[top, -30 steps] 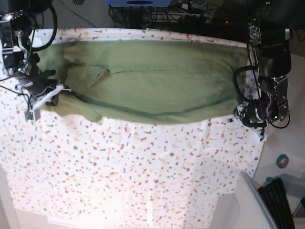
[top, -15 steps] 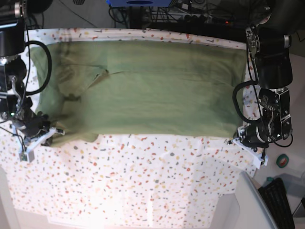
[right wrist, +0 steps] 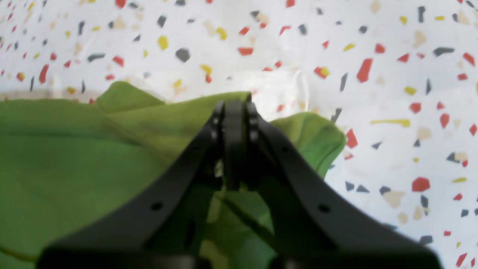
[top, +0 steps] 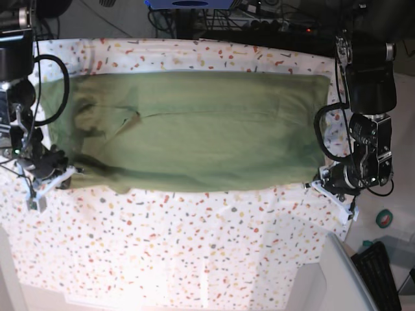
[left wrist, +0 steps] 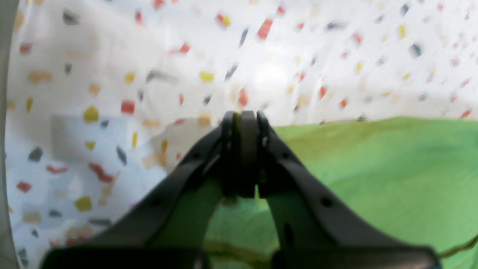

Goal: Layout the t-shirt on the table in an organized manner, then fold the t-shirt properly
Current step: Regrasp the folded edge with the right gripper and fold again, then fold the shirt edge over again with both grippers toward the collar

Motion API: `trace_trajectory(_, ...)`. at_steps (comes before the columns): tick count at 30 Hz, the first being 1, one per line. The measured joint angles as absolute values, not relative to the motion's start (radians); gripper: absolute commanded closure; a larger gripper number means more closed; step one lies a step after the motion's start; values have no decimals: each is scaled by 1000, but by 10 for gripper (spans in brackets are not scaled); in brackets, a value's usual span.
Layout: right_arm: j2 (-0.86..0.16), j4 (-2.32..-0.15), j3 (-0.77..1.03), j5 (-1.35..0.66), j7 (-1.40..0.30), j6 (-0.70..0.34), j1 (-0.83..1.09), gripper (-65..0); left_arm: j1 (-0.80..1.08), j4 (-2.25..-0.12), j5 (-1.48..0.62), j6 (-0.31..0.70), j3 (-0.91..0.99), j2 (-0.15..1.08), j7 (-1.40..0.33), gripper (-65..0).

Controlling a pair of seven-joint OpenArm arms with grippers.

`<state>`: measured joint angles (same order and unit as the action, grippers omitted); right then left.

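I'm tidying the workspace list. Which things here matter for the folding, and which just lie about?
Job:
olive-green cotton t-shirt
white flecked tablecloth table
left tool, shut on the shirt edge
right tool, shut on the shirt edge

Lying about:
green tape roll
black keyboard

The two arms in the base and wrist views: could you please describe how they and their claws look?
Both arms are matte black and blocky, with looped black cables beside them. The left claw and right claw each have two broad black fingers tapering to narrow tips, dotted with small round holes. In the base view, white brackets sit at each wrist. No markings are legible.
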<state>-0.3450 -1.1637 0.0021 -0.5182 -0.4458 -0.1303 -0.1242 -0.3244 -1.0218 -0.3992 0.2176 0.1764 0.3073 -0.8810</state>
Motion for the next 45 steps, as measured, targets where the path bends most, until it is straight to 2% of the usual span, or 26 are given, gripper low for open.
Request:
trace_trajectory(4, -377, -1193, -4, -519, -447, -132, -97, 0, -259, -1135, -400, 289, 179, 306, -997, 0)
trace_trajectory(8, -388, -1205, 3, -520, -441, -131, -81, 0, -212, -1226, -405, 314, 177, 309, -993, 0)
trace_trajectory(20, -411, -1331, 3, -527, -448, -132, 65, 0, -118, -1258, -403, 315, 138, 407, -1007, 0)
trace_trajectory(24, -405, -1384, 47, -524, -524, -132, 113, 0, -91, -1263, -420, 316, 95, 402, -1005, 0)
trace_trajectory(30, -392, -1439, 85, -524, -554, -131, 157, 0, -8, -1401, -405, 315, 90, 408, -1011, 0)
trace_trajectory(33, -391, -1440, 86, -523, -601, -131, 159, 0, 3, -1457, -411, 315, 96, 411, -1083, 0)
trace_trajectory(38, -389, -1522, 89, -524, -610, -131, 215, 0, 27, -1478, -404, 315, 97, 412, -1090, 0)
trace_trajectory(45, -394, -1518, 90, -521, -611, -131, 237, 0, 34, -1473, -404, 315, 88, 420, -1095, 0)
